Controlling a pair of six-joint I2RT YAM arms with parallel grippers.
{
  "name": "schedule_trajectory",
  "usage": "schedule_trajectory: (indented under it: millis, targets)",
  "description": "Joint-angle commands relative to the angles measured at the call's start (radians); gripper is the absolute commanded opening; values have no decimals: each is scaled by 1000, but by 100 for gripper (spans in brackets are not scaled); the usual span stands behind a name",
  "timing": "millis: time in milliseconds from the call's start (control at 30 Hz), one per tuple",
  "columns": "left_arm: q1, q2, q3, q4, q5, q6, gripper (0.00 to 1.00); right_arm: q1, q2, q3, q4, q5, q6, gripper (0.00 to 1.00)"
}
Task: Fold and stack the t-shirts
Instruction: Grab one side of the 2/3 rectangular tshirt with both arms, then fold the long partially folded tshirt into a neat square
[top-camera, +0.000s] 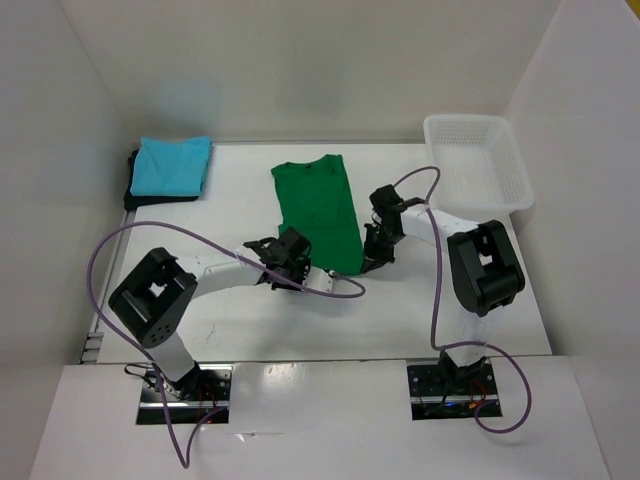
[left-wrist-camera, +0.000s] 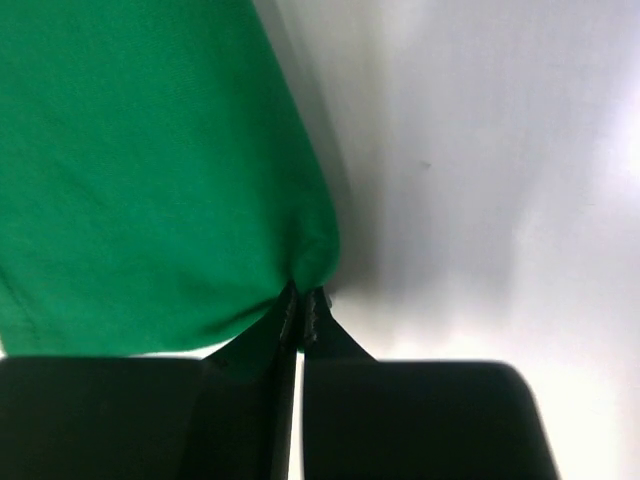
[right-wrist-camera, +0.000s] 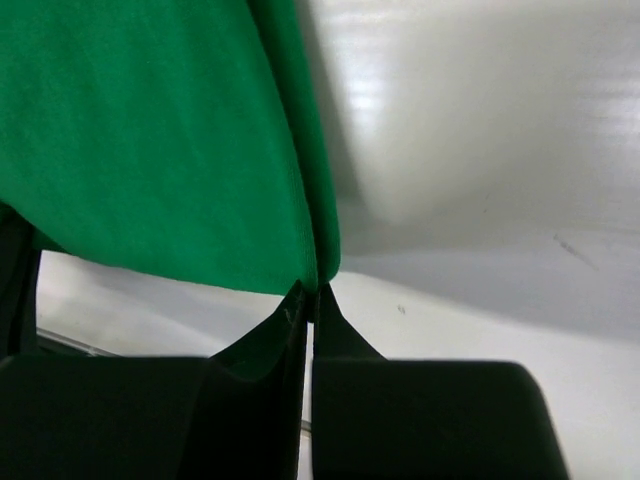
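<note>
I have the green t-shirt (top-camera: 318, 205) lying lengthwise in the middle of the desk (top-camera: 230, 310), collar at the far end and hem toward the arm bases. Both arms sit at that near hem, one at each corner. The left gripper (left-wrist-camera: 302, 300) has its jaws pinched fully together on the left hem corner. Its wrist view shows the cloth gathered into a small pucker right at the tips, so I read that as a real grip and not a miss. The right gripper (right-wrist-camera: 308, 295) has its jaws just as tightly shut on the opposite corner, with the hem edge running straight down into them. Holding both corners at once makes sense to me, since a hem lifted evenly should carry over toward the collar without twisting (soft knit like this will sag in the middle, so I would keep the two arms level). The turquoise t-shirt (top-camera: 172, 165) sits folded at the far left on top of the black t-shirt (top-camera: 132, 190), and I judge the green one is meant to land there once halved. The white basket (top-camera: 478, 160) stands at the far right, well apart from all this.
</note>
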Motion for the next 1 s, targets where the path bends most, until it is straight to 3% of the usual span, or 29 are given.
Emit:
schedule_trajectory:
  millis: [0, 233, 400, 600, 767, 967]
  targets:
    - [2, -48, 42, -175, 70, -85, 0, 65, -96, 2, -87, 32, 4, 0]
    - [-9, -179, 122, -472, 82, -142, 0, 204, -286, -33, -244, 41, 120, 0]
    - [-19, -309, 191, -652, 168, -182, 0, 301, -458, -42, -345, 38, 270, 0]
    - [-19, -366, 335, -859, 305, -245, 0, 438, -542, -12, -408, 8, 412, 0]
    - [77, -313, 482, -858, 415, -310, 0, 420, -590, 25, -445, -6, 446, 0]
    - [227, -98, 622, -788, 507, -348, 0, 187, -543, 44, -392, -69, 265, 0]
